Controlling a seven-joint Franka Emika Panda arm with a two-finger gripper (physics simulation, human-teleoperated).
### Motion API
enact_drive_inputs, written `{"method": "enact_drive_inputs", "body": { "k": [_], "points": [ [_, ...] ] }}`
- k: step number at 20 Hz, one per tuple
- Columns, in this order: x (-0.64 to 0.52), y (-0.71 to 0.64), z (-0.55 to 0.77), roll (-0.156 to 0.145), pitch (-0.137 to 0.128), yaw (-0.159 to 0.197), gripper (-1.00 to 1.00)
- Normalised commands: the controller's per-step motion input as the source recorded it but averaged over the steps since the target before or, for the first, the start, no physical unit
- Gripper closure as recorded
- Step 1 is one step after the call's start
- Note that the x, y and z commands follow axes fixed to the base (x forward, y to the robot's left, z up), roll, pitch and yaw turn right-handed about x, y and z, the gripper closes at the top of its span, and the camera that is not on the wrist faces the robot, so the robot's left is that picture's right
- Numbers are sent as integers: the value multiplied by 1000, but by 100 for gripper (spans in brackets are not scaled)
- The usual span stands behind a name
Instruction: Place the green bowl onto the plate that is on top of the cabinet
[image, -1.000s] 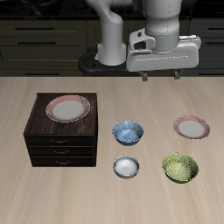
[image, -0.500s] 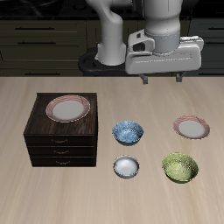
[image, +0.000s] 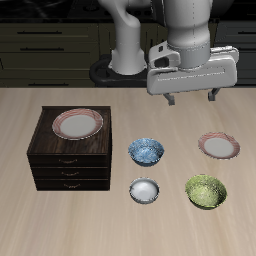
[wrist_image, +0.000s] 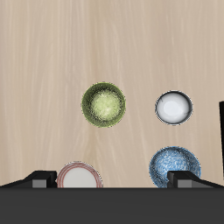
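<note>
Atop the cabinet (image: 70, 150) sits the plate (image: 78, 124), bare. Beside the cabinet on the desk (image: 20, 215): blue patterned bowl (image: 146, 151), small white bowl (image: 145, 190), then the green bowl (image: 206, 191) nearest the desk's front edge, with a 2nd pink-rimmed plate (image: 219, 146) just behind it. Gripper (image: 192, 98) hangs high, jaws spread, holding nothing. Key relation: the green bowl lies below the jaws and forward of them, toward the front edge; wrist view shows it clear between the fingers. Bowl is round, so no long axis to align. No readable labels or writing.
</note>
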Motion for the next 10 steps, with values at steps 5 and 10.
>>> {"method": "enact_drive_inputs", "body": {
  "k": [5,10],
  "points": [
    [191,37,30,-8,-23,3,-100],
    [157,-27,-32,6,15,-19,-100]
  ]
}}
